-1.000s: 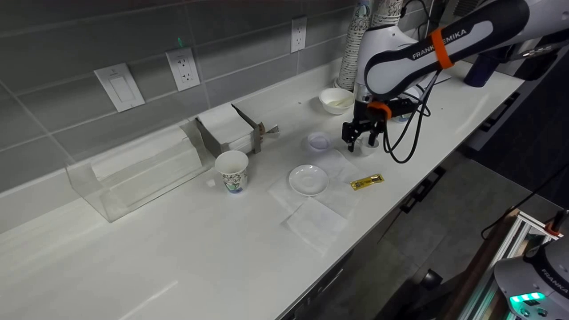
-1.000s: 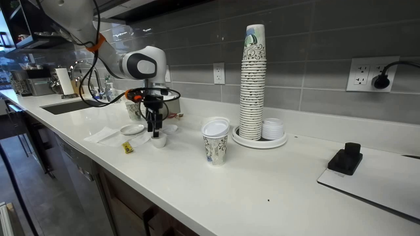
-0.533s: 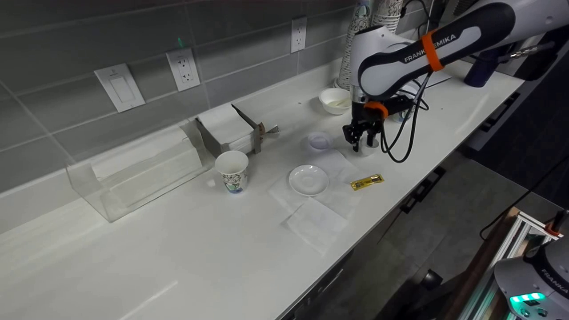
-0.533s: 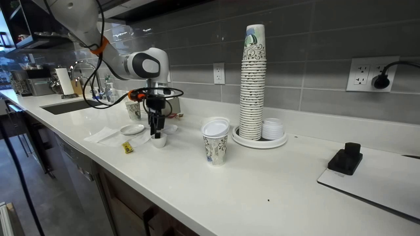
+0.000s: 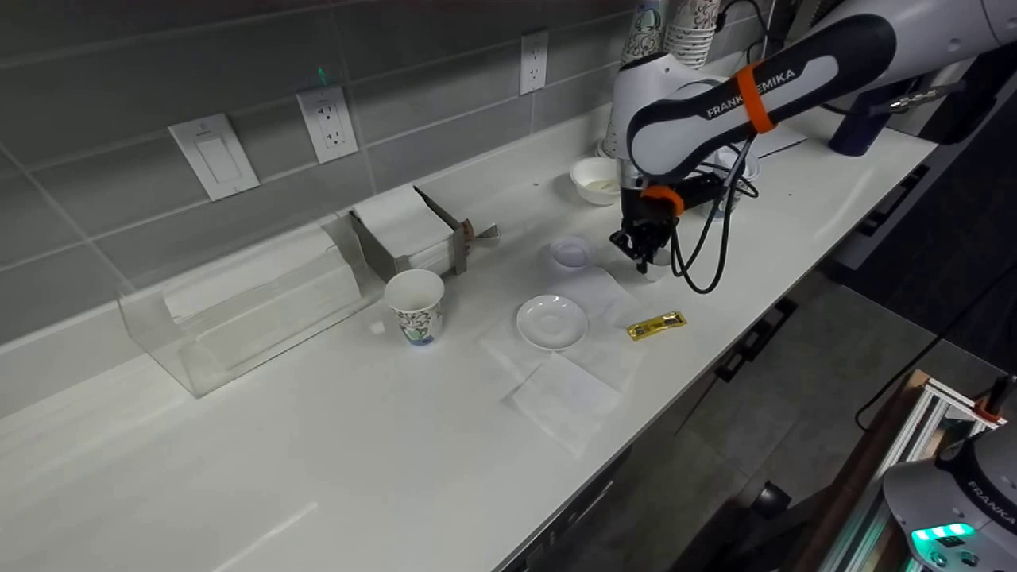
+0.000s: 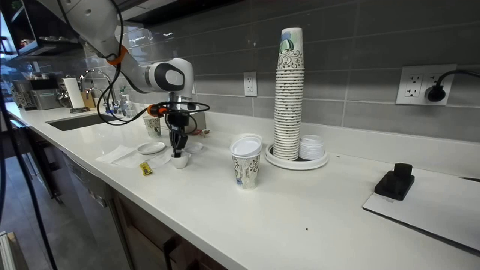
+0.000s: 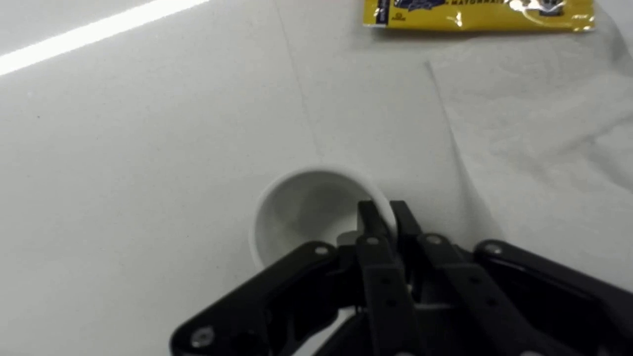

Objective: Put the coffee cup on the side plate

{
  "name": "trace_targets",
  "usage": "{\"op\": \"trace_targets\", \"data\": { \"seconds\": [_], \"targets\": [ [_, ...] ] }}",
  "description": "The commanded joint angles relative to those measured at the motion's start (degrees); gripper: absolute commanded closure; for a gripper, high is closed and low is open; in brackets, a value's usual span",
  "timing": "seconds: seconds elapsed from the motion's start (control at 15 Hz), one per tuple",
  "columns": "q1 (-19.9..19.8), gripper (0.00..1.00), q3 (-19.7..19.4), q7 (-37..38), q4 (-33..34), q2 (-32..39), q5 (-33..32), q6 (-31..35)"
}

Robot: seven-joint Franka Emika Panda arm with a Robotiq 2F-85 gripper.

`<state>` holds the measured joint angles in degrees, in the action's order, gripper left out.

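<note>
One white coffee cup [image 7: 304, 217], upright, mouth up, axis near vertical; on white countertop [image 5: 397, 445], near mayonnaise packet [image 7: 474, 16], apart from side plate [image 5: 552, 322]. One Robotiq gripper [image 7: 385, 210], pinching the cup's wall, one fingertip inside, one outside.

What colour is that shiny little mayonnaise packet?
The mayonnaise packet is yellow with dark blue printing; it shows best in the wrist view.

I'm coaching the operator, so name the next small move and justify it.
Probably a short, straight lift of the white cup: the claw looks closed on its rim, one finger inside and one outside, while the side plate lies apart, with no cup on it.
</note>
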<state>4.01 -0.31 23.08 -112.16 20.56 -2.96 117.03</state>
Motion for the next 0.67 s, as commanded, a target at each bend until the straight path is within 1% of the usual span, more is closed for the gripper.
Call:
{"op": "trace_targets", "data": {
  "seconds": [0.0, 0.13, 0.27, 0.47, 0.6],
  "targets": [
    [1.98, 0.98, -0.10, 1.81, 1.23, -1.32, -1.15, -3.53],
    [3.74, 0.98, 1.72, -0.52, 1.30, -3.26, -1.80, -5.92],
    [6.50, 0.98, 3.60, -1.47, 3.30, -3.92, -4.28, -9.36],
    [10.47, 0.98, 6.00, -2.00, 9.68, -2.11, -9.15, -15.97],
    [12.29, 0.98, 7.26, -4.69, 14.51, 0.45, -12.03, -19.29]
  ]
}}
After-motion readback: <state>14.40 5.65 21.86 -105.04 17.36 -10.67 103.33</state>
